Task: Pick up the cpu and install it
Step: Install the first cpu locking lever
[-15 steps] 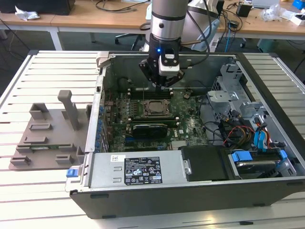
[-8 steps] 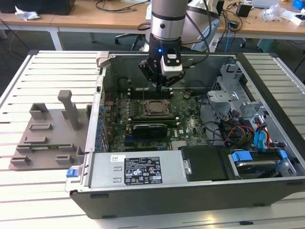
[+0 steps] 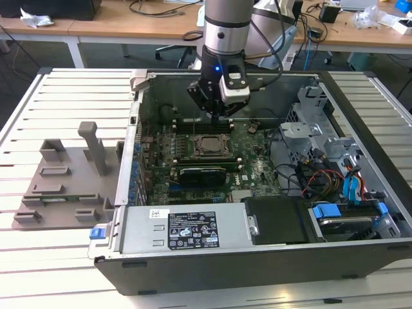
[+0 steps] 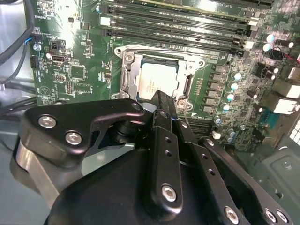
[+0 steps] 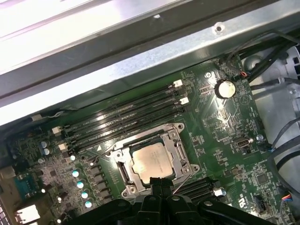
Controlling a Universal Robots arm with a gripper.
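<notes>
1. Exterior view: your hand point(image 3: 219, 114) hangs inside the open computer case point(image 3: 257, 264), upper centre of the frame, above the motherboard point(image 3: 264, 174).
2. Its fingers point(image 4: 161, 122) are pressed together and grip nothing.
3. The cpu point(image 3: 208, 146) lies flat in its socket frame point(image 5: 171, 135) at mid-frame, just below the hand; both wrist views show it beyond the fingertips.

we see the small flat square cpu point(image 5: 151, 161) with a silvery-grey metal top. it lies flat, top side up, inside the metal socket frame point(image 5: 180, 152) on the green motherboard point(image 5: 225, 122), with its edges parallel to the frame.
</notes>
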